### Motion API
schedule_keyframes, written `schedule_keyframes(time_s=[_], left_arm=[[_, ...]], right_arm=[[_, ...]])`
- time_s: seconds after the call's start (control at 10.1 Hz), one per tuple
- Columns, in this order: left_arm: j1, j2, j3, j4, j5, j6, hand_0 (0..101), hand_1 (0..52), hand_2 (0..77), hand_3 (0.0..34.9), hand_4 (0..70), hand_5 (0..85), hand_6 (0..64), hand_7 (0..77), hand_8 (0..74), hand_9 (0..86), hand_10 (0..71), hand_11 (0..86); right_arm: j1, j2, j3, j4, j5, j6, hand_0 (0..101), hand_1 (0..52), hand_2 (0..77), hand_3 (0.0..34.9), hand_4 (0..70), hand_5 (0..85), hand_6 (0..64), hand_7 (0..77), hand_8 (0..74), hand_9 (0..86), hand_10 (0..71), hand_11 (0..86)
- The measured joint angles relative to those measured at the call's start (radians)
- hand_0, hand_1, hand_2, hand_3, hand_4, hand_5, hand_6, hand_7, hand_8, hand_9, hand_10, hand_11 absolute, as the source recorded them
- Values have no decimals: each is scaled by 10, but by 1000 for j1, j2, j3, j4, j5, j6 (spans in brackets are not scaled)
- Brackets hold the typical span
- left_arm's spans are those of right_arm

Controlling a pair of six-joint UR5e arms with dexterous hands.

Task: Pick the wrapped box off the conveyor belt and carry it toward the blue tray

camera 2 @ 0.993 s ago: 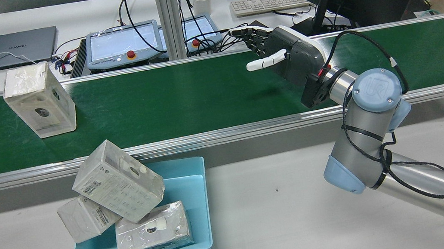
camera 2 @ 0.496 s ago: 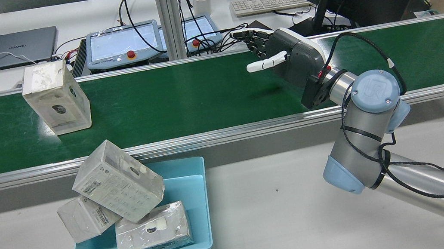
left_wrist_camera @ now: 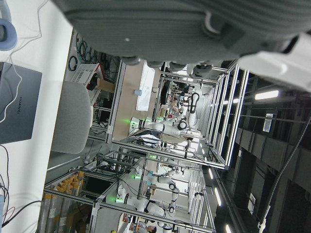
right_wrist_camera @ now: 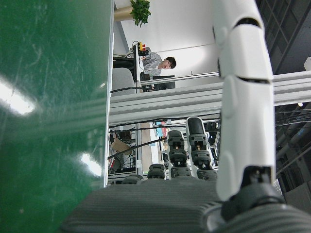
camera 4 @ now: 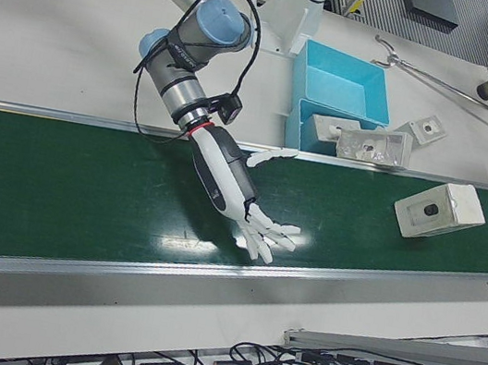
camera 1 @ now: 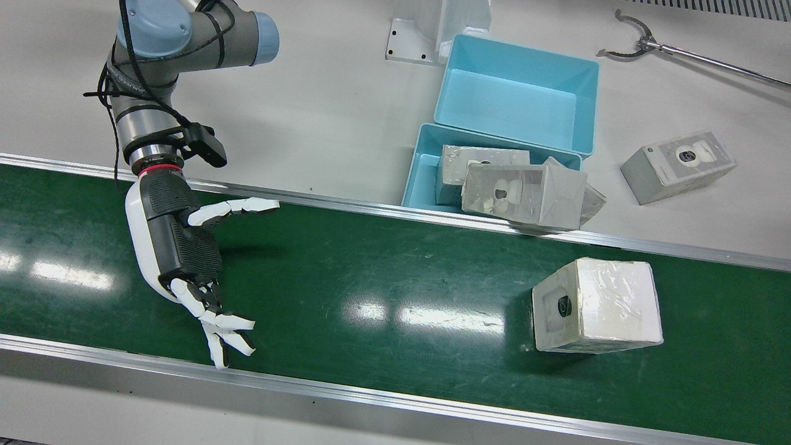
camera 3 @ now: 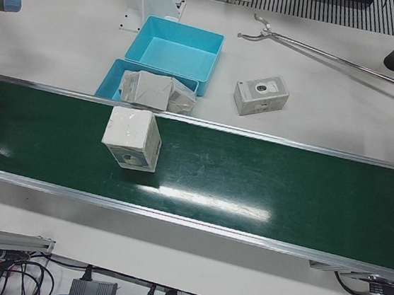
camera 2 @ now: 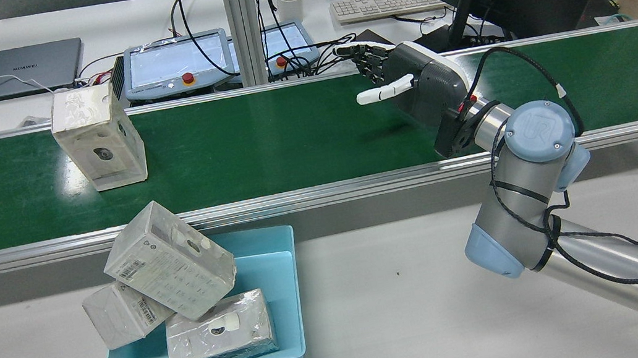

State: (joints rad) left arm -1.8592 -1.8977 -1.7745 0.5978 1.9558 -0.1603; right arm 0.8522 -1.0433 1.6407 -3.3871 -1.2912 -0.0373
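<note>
The right robot hand (camera 1: 185, 247) hovers spread and empty over the conveyor belt (camera 1: 371, 272), the wrapped box (camera 1: 596, 304) well apart at its 3 o'clock in the front view; it should close squarely across opposite faces before lifting toward the blue tray (camera 1: 426, 154).

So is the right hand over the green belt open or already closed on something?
Open. The right hand hovers above the green conveyor belt with fingers spread, holding nothing; the white wrapped box stands well apart from it.
</note>
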Motion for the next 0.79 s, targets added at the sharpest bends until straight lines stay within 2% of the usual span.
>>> schedule_keyframes(time_s=[0.1,0.3,0.4,0.6,0.79], left_arm=[[0,0,0,0,0,0,0,0,11,0,0,11,5,5,5,0,5,5],[0,0,0,0,0,0,0,0,11,0,0,11,5,5,5,5,5,5],[0,0,0,0,0,0,0,0,11,0,0,11,5,5,5,5,0,5],[0,0,0,0,0,0,0,0,11,0,0,11,5,5,5,0,5,5],[0,0,0,0,0,0,0,0,11,0,0,11,5,5,5,5,5,5]], right_arm=[[3,-5,5,0,-2,5,494,164,131,0,147,207,44,60,11,33,0,5],[7,-23,19,0,-4,21,494,164,131,0,120,202,44,60,11,27,0,5],[5,-28,20,0,-3,24,495,164,131,0,131,196,49,60,11,27,0,5],[-4,-19,8,1,3,21,492,164,131,0,147,218,65,76,16,49,0,5],[-3,-10,3,1,3,23,492,164,131,0,147,202,60,76,16,49,0,5]])
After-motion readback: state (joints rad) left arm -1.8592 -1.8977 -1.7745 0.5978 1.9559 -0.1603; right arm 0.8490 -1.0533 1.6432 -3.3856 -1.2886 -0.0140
